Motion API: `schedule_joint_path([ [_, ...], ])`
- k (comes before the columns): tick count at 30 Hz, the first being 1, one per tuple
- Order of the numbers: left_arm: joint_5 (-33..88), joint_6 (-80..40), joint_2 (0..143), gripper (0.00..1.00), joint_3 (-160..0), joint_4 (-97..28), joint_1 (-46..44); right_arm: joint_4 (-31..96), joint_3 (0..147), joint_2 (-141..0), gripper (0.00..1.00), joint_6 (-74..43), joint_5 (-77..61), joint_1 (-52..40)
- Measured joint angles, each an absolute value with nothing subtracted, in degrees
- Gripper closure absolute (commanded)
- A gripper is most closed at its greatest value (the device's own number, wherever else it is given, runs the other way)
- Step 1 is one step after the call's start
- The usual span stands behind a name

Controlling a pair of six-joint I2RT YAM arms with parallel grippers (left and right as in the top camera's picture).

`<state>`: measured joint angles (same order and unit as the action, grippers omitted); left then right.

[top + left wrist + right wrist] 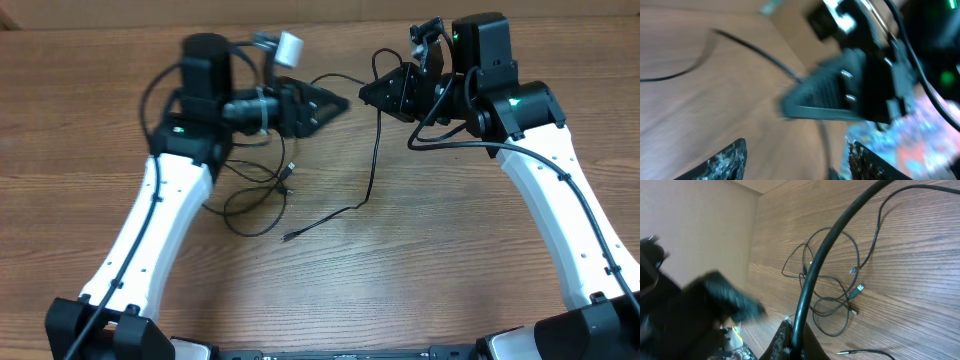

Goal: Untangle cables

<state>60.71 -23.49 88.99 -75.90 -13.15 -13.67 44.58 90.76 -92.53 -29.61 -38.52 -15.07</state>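
Right gripper [368, 95] is clamped shut on one cable [375, 150], holding it up partway along, I think to draw it clear of the tangle [268, 175] beside my left arm [165, 210]. Left gripper [338, 103] has its fingers apart and holds nothing.

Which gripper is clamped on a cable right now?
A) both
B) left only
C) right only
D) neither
C: in the right wrist view a cable runs out from between the shut fingers of the right gripper, while the left gripper stands open with nothing gripped.
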Motion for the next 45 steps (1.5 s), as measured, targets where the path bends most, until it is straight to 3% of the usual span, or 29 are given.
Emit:
schedule_joint_path([
  [11, 62.3, -18.9, 93.8, 0.47, -75.9, -13.3, -21.5, 45.3, 90.8, -92.5, 0.96, -29.3, -38.5, -15.0],
  [13, 61.6, -18.8, 94.8, 0.61, -75.9, -12.4, -22.5, 45.3, 90.8, -92.5, 0.96, -29.3, -38.6, -15.0],
  [16, 58.3, -18.4, 94.8, 0.73, -75.9, -11.9, -22.8, 45.7, 90.8, -92.5, 0.96, -29.1, -38.6, -15.0],
  [18, 56.3, -19.2, 94.8, 0.94, -75.9, -10.7, -22.8, 46.1, 90.8, -92.5, 0.96, -28.9, -38.5, -15.1],
  [22, 55.2, -19.5, 94.8, 0.96, -75.9, -9.6, -22.9, 46.1, 90.8, -92.5, 0.96, -28.7, -38.2, -15.0],
  [23, 55.0, -19.6, 94.8, 0.96, -75.9, -9.1, -22.9, 46.1, 90.8, -92.5, 0.92, -28.7, -38.2, -15.0],
  [26, 54.8, -20.4, 94.8, 0.96, -75.9, -7.0, -22.9, 45.7, 90.8, -92.5, 0.38, -28.6, -38.1, -14.9],
  [29, 54.8, -22.4, 94.7, 0.96, -76.7, -6.1, -22.1, 46.8, 90.8, -92.5, 0.22, -28.7, -38.1, -13.2],
  [34, 55.5, -26.3, 94.2, 0.96, -84.8, -10.9, -18.1, 49.5, 92.6, -92.1, 0.11, -28.7, -38.4, -8.7],
  [40, 56.5, -37.3, 90.8, 0.96, -109.6, -6.9, 1.0, 57.1, 92.1, -92.0, 0.08, -27.1, -31.2, -6.4],
  [45, 53.0, -45.6, 89.2, 0.96, -114.7, -6.9, 20.2, 57.7, 92.1, -92.0, 0.08, -25.9, -30.0, -6.4],
])
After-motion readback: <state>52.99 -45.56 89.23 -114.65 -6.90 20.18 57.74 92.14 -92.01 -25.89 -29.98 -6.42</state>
